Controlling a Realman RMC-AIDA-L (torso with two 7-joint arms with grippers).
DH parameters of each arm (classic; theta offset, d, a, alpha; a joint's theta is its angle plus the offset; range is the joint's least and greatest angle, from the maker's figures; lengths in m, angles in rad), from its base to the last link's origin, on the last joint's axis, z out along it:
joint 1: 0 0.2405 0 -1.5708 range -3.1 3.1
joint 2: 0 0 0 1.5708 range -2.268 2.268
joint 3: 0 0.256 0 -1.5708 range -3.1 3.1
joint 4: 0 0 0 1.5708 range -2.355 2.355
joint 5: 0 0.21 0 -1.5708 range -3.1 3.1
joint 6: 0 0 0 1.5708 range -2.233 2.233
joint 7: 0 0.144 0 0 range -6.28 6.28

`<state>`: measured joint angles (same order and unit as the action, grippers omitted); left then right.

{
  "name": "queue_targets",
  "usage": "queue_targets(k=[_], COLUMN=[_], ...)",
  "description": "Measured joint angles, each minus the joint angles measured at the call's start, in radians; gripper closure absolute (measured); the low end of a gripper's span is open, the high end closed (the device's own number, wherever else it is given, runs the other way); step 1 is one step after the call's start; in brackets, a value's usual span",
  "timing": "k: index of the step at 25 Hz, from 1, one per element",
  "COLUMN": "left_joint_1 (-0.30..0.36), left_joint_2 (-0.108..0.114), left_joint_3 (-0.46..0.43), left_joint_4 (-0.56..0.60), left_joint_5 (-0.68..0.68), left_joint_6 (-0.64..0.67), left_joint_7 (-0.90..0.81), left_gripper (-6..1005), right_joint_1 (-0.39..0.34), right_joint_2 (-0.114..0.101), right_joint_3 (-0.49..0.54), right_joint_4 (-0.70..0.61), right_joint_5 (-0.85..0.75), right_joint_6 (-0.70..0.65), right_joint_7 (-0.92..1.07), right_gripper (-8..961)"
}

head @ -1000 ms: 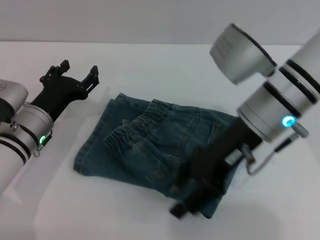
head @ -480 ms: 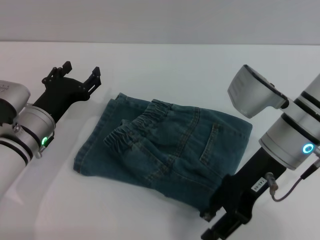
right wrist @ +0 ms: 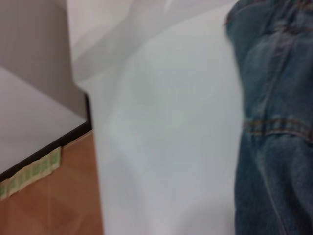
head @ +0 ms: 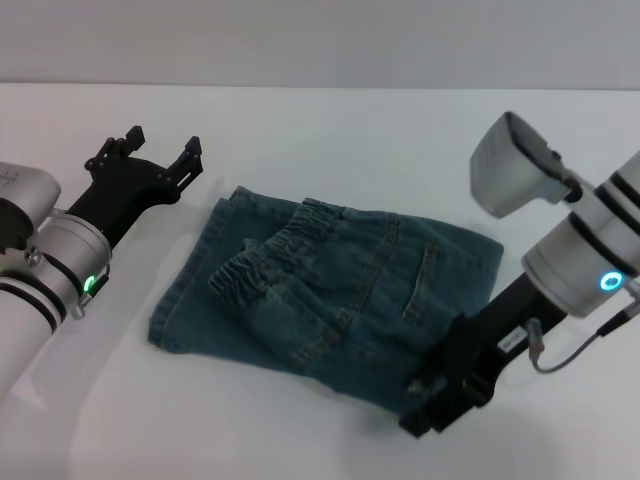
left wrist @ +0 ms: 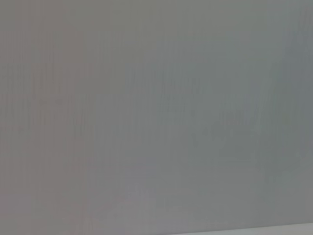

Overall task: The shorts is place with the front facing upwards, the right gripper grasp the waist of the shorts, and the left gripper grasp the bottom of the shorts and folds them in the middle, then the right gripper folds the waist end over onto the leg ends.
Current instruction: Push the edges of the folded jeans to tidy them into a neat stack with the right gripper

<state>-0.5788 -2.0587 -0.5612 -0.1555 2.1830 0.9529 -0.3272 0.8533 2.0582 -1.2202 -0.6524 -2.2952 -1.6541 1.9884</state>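
The blue denim shorts [head: 340, 290] lie folded into a compact packet on the white table [head: 330, 130]. Their puckered elastic waist [head: 285, 240] rests on top, toward the packet's left half. A back pocket with tan stitching faces up on the right half. My left gripper [head: 158, 148] hovers open and empty just beyond the packet's far left corner. My right gripper [head: 432, 405] hangs at the packet's near right corner, right beside the denim edge. The right wrist view shows a strip of the shorts [right wrist: 274, 122] with a tan seam.
White table cloth [right wrist: 161, 122] spreads around the shorts. The right wrist view catches the table's edge and a brown floor [right wrist: 49, 200] below it. The left wrist view holds only a plain grey surface.
My right arm has come down and shifted to the near right corner of the folded packet. The left arm has stayed where it was.
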Motion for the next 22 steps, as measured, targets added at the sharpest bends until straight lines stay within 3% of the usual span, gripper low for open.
queue_targets(k=[8, 12, 16, 18, 22], left_joint_1=[0.001, 0.001, 0.001, 0.002, 0.024], left_joint_2=[0.000, 0.000, 0.001, 0.001, 0.002], left_joint_3=[0.000, 0.000, -0.010, -0.030, -0.073], left_joint_4=[0.002, 0.005, 0.007, 0.006, -0.001], left_joint_5=[-0.001, -0.003, -0.006, -0.006, -0.006], left_joint_6=[-0.002, -0.002, -0.001, 0.006, 0.075], left_joint_7=[0.000, 0.000, 0.000, -0.001, -0.001], left_gripper=[201, 201, 201, 201, 201], right_joint_1=[-0.013, -0.022, -0.048, -0.101, -0.176], right_joint_2=[-0.036, -0.043, -0.038, -0.024, -0.013], right_joint_3=[0.099, 0.124, 0.126, 0.129, 0.145], right_joint_4=[-0.006, -0.018, -0.090, -0.209, -0.332], right_joint_5=[-0.006, -0.006, 0.002, 0.058, 0.160], right_joint_6=[0.061, 0.055, -0.021, -0.090, -0.105], right_joint_7=[0.001, -0.003, -0.008, -0.031, -0.068], right_gripper=[394, 394, 394, 394, 395])
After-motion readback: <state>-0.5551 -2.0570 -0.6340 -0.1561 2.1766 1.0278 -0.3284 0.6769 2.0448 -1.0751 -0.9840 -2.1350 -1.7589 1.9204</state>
